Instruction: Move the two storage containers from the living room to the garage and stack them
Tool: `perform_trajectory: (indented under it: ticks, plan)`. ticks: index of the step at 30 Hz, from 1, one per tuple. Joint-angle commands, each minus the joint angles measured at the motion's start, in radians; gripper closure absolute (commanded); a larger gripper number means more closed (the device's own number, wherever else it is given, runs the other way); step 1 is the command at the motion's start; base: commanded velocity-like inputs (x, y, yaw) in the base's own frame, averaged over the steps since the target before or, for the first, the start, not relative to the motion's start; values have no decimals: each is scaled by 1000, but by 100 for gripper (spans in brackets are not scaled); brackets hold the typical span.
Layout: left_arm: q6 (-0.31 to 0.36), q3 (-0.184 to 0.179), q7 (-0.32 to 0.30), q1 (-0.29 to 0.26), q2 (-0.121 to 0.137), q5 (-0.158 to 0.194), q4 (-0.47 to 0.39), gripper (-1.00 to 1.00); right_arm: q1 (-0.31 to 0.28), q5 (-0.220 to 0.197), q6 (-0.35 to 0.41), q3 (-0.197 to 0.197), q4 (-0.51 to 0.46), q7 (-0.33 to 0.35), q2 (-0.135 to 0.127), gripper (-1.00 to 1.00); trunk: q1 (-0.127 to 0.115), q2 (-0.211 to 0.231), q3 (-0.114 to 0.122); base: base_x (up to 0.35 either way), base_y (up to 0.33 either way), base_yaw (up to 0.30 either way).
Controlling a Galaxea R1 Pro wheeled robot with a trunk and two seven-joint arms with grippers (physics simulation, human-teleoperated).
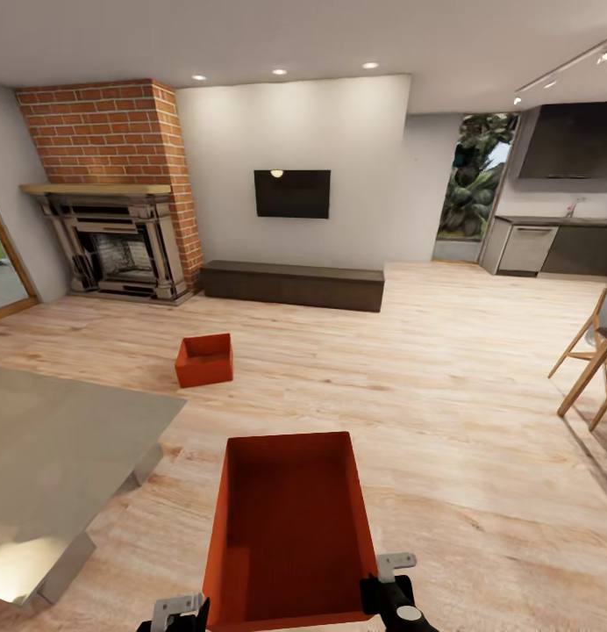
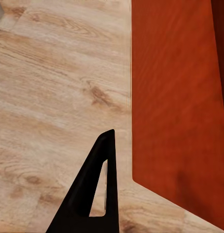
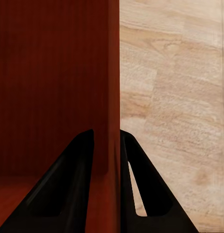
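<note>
I am in the living room, on light wood planks [image 1: 444,395]. One red-orange storage container [image 1: 290,527] hangs lifted just in front of me, open side up and empty. My right gripper [image 1: 387,595] is shut on its right wall; the right wrist view shows the two fingers [image 3: 68,189] pinching that wall [image 3: 107,73], one on each side. My left gripper [image 1: 176,614] sits by the container's near left corner. There a single black finger [image 2: 94,189] stands a small gap away from the outer wall [image 2: 175,97], and the other finger is hidden. The second storage container [image 1: 203,360] rests on the planks farther ahead to the left.
A low grey-topped table [image 1: 58,439] stands close on my left. A brick fireplace [image 1: 119,237], a long dark cabinet [image 1: 292,283] and a wall TV [image 1: 292,193] line the far wall. A wooden chair [image 1: 593,360] is at the right, with kitchen units [image 1: 549,247] behind it.
</note>
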Motion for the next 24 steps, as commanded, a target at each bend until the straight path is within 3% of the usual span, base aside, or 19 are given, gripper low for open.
perform_trajectory:
  ticks: [1,24]
  plan:
    - [-1,18,1,0,8,0,1,100,-2,8,-4,-55,-3,-24,-2,100,0,-1,-1,0,0,-252]
    - [-1,18,1,0,8,0,1,100,-2,8,-4,-55,-3,-24,-2,100,0,-1,-1,0,0,-267]
